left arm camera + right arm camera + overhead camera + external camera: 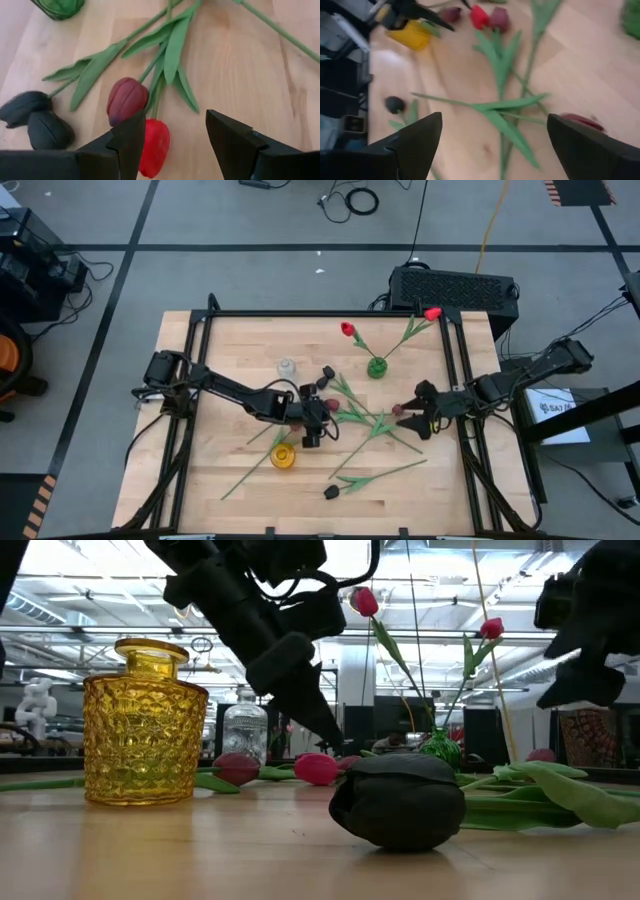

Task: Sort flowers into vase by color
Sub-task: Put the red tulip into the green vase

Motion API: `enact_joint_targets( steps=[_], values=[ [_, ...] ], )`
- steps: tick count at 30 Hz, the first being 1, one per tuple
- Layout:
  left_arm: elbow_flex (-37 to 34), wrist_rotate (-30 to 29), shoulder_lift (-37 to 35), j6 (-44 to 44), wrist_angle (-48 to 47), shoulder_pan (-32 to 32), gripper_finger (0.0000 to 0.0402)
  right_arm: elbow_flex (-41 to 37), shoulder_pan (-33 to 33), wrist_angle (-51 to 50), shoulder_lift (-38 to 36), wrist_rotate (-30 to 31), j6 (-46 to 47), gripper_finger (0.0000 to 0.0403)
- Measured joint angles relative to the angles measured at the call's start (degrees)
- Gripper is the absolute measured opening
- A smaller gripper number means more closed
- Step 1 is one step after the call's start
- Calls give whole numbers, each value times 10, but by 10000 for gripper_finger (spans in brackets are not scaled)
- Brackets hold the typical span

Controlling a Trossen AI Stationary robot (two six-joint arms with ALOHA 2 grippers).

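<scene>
Left gripper (172,137) is open, empty, just above the red tulip (154,147). You centre on that head, clear of the maroon tulip (126,99) beside it, then close.

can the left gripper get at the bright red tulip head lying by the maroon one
Probably yes. The left gripper is open right above the bright red tulip head, nothing between them. The maroon head lies tight beside it and could get caught too.

Pale wood table (230,470) w/ matt grain, textured yellow glass vase (140,725), matt black plastic hand (172,145)
</scene>
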Motion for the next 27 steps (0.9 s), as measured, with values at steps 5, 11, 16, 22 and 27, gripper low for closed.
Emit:
enact_joint_targets(
  steps=[5,11,16,22,27],
  values=[
    [0,0,15,1,-11,4,215,0,21,96,13,-4,-48,352],
    [0,-7,34,16,3,6,215,0,32,193,45,-18,-123,352],
    [1,-19,36,30,15,6,215,-1,32,206,63,-18,-145,352],
    [0,-35,31,57,17,-1,215,0,31,210,68,-24,-146,352],
    [0,-53,29,56,2,-2,215,0,31,208,68,-28,-147,352]
  ],
)
